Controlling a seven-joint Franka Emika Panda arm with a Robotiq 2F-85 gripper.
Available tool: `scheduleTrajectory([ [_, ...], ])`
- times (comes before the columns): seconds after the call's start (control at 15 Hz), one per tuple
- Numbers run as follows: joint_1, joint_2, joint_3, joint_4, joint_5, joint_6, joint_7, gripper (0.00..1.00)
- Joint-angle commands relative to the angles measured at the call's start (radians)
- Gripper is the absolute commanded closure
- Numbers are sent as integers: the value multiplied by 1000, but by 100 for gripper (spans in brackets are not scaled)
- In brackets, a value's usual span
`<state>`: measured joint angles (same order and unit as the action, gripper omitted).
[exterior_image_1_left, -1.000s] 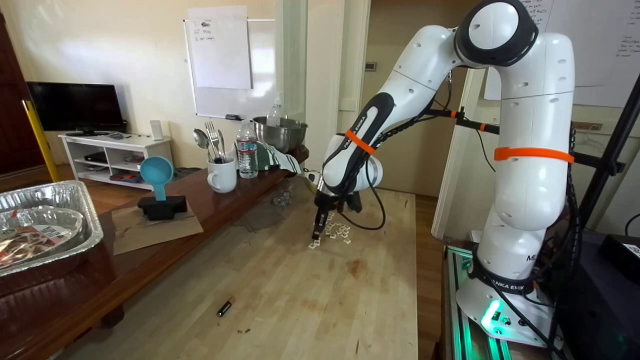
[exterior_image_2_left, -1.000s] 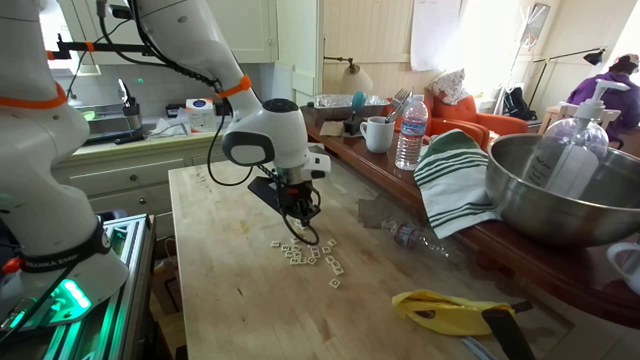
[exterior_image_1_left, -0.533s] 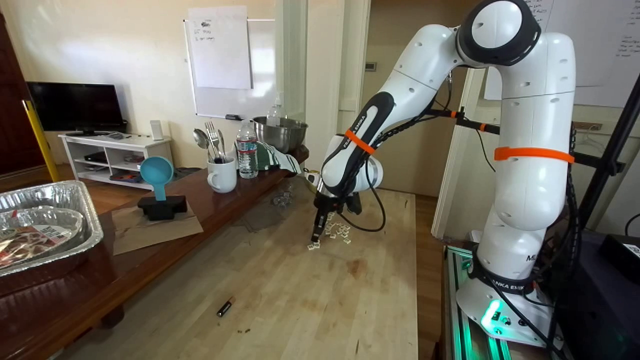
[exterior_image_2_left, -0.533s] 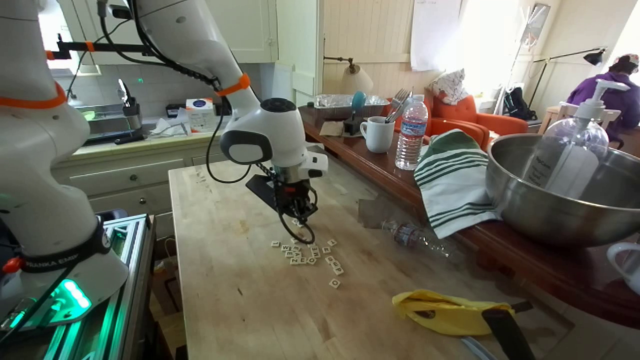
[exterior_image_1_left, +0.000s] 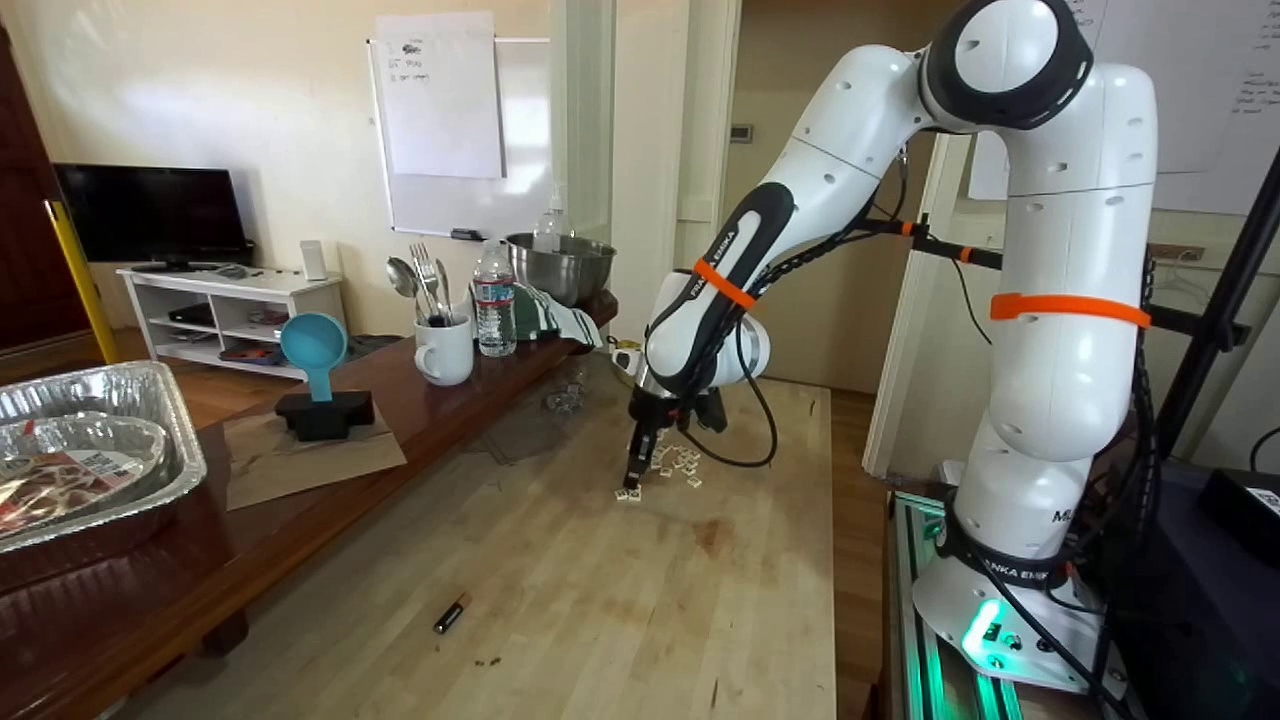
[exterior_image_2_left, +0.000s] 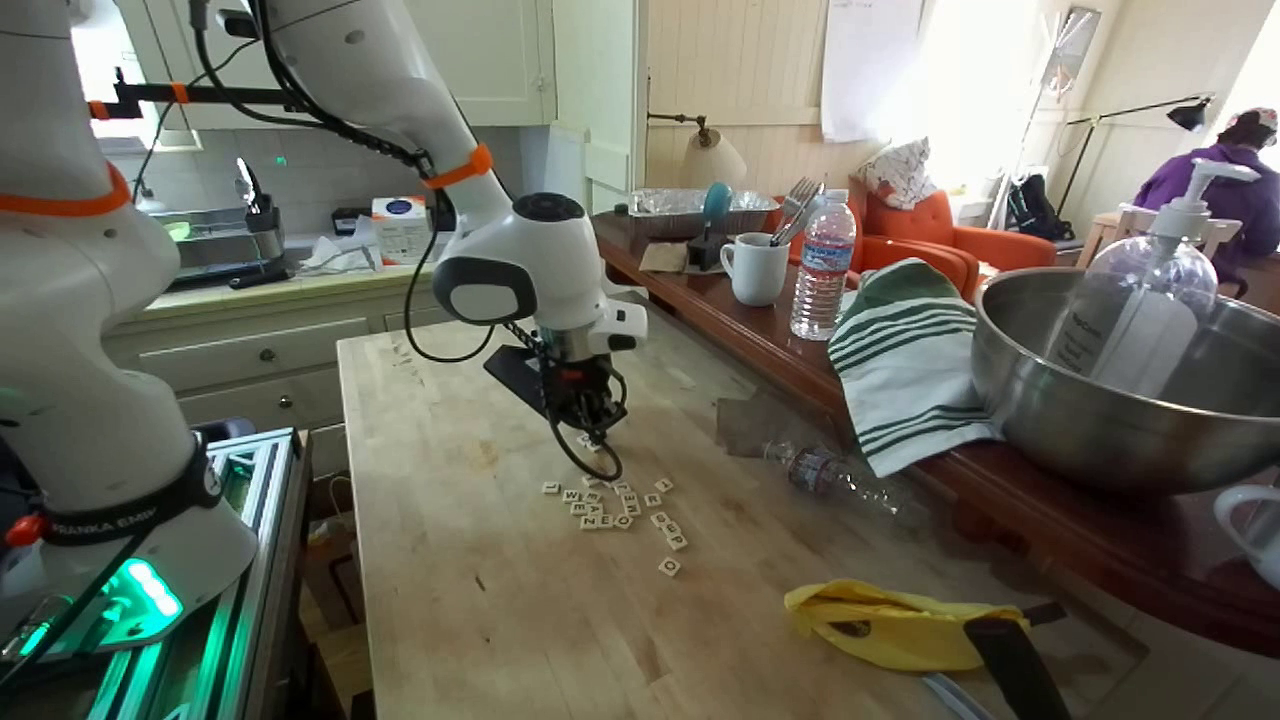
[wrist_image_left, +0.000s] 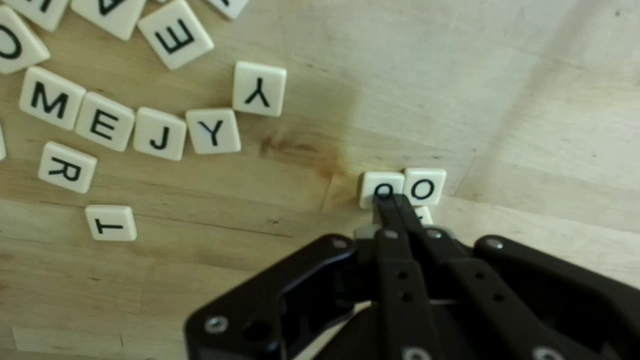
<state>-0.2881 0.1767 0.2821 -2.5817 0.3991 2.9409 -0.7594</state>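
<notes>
The gripper (wrist_image_left: 392, 198) has its jaws pressed together. From their tips in the wrist view, a partly covered tile (wrist_image_left: 377, 186) lies at 11 o'clock, an O tile (wrist_image_left: 425, 186) just beside it at 2, and a mostly hidden tile (wrist_image_left: 424, 214) at 4; tip contact is unclear.

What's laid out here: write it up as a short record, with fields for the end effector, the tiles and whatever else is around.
End effector: shut, covering part of a letter tile in the wrist view; contact cannot be told
Next to that tile: an O tile, and a third tile mostly hidden
Tile row: M, E, J, Y
Loose tiles: R and T
Also on the table: battery, clear bottle lying on its side
On the wooden ledge: mug with cutlery, upright water bottle, metal bowl
</notes>
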Motion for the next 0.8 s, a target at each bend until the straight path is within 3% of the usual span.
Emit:
scheduleTrajectory([
  [0.0, -16, -34, 32, -30, 47, -1, -41, 100],
  [0.73, -30, -3, 99, -8, 177, 90, -105, 100],
])
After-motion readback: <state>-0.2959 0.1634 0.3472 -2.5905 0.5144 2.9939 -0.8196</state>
